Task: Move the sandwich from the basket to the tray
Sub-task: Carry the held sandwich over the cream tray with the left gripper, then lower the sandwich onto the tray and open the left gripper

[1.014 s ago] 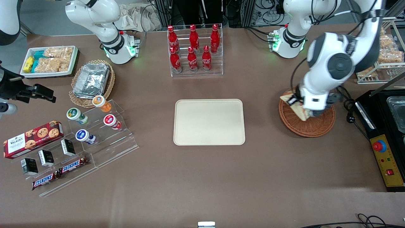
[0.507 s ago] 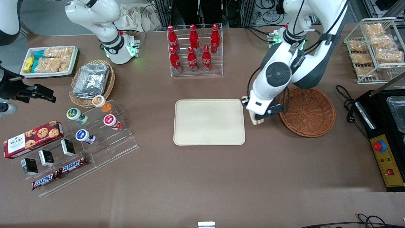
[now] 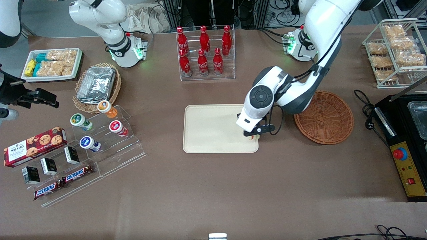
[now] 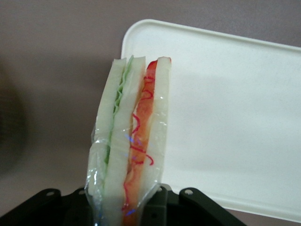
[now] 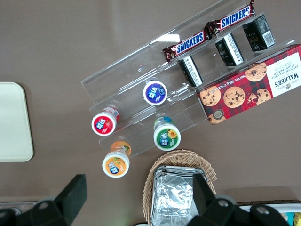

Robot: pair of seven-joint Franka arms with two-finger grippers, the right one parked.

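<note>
My left gripper [image 3: 255,134] hangs over the cream tray [image 3: 213,130], at the tray corner nearest the reddish-brown basket [image 3: 323,117] and the front camera. It is shut on the sandwich [image 4: 131,136], a wrapped wedge of pale bread with green and red-orange layers. In the left wrist view the sandwich sticks out from the gripper [image 4: 128,207] above the tray's edge [image 4: 225,132], partly over the brown table. From the front only a sliver of the sandwich [image 3: 256,136] shows under the wrist. The basket has nothing in it.
A clear rack of red cola bottles [image 3: 205,53] stands farther from the camera than the tray. Toward the parked arm's end are a tan foil-container basket [image 3: 96,85] and an acrylic stand of cups and snacks [image 3: 100,133]. A black control box [image 3: 407,160] sits beside the reddish-brown basket.
The gripper lifted the sandwich out of the basket and carried it sideways to above the tray's corner. The basket is left with nothing in it.
</note>
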